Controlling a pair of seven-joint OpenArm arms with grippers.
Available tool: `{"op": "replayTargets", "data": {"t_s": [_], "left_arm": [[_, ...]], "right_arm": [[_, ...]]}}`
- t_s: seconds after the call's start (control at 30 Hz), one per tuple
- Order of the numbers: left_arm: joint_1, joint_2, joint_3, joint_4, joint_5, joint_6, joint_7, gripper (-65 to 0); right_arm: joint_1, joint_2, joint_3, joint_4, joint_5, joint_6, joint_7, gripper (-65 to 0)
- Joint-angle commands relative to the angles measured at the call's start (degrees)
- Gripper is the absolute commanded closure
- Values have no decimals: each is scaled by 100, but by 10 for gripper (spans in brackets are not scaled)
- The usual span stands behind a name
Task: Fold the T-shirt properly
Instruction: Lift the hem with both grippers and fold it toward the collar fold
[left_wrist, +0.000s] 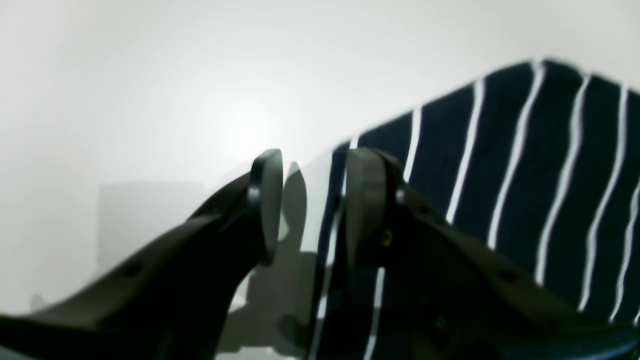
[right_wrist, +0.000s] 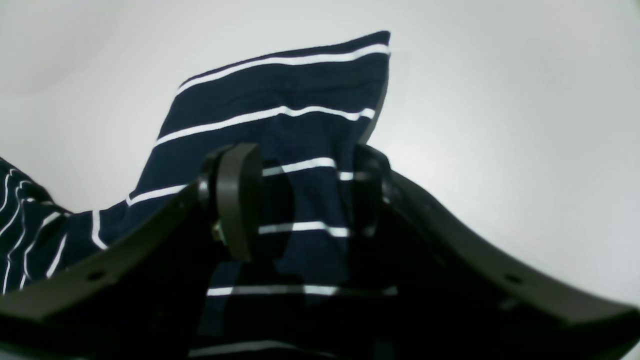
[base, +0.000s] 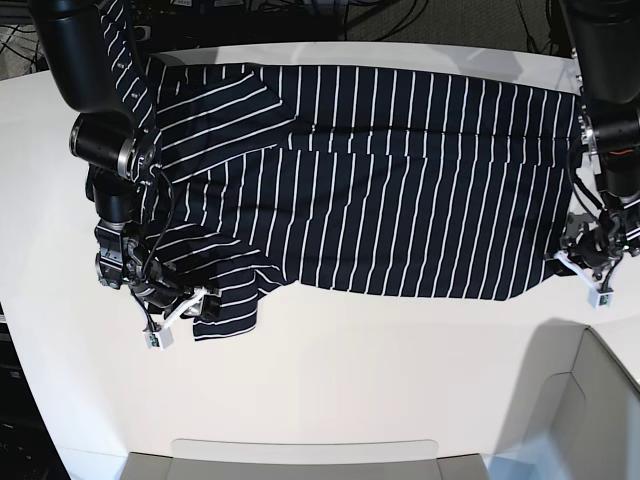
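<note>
The dark navy T-shirt (base: 400, 180) with thin white stripes lies spread across the white table (base: 350, 370), partly folded, hem toward the right. My right gripper (base: 198, 300) is at the sleeve at the shirt's lower left. In the right wrist view it (right_wrist: 302, 200) is open, with the sleeve (right_wrist: 280, 85) lying between and under its fingers. My left gripper (base: 580, 255) is at the shirt's lower right corner. In the left wrist view it (left_wrist: 315, 202) is open, and the shirt's edge (left_wrist: 525, 175) runs into the gap beside the right finger (left_wrist: 365, 200).
A pale bin (base: 590, 410) stands at the table's front right and a shallow tray edge (base: 300, 455) at the front centre. Cables (base: 330, 15) lie behind the table. Both arms reach down from the far side.
</note>
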Motion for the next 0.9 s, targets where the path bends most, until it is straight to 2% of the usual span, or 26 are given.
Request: {"op": "replayTargets", "data": {"t_s": [0.0, 0.1, 0.2, 0.47, 0.53, 0.7, 0.77, 0.87], "left_arm": [[-213, -87, 148, 86, -68, -89, -119, -225], [-213, -43, 606, 68, -77, -349, -119, -232], [-213, 62, 729, 51, -77, -349, -110, -261], [-213, 203, 729, 42, -77, -349, -128, -253], [-204, 211, 729, 42, -77, -349, -128, -210], [-204, 264, 650, 42, -86, -327, -119, 0], [-116, 264, 500, 42, -86, -2, -136, 0], [-107, 264, 228, 42, -94, 25, -154, 0]], "right_arm": [[58, 48, -17, 4, -162, -96, -272, -288], [58, 48, -17, 4, -162, -96, -272, -288], [58, 48, -17, 4, -162, -96, -272, -288], [93, 21, -53, -5, -224, -87, -395, -269], [119, 4, -167, 4, -356, -87, -527, -208], [189, -5, -202, 12, -417, -96, -553, 0], [242, -5, -202, 12, -435, -96, -553, 0], [321, 4, -211, 12, -426, -96, -553, 0]]}}
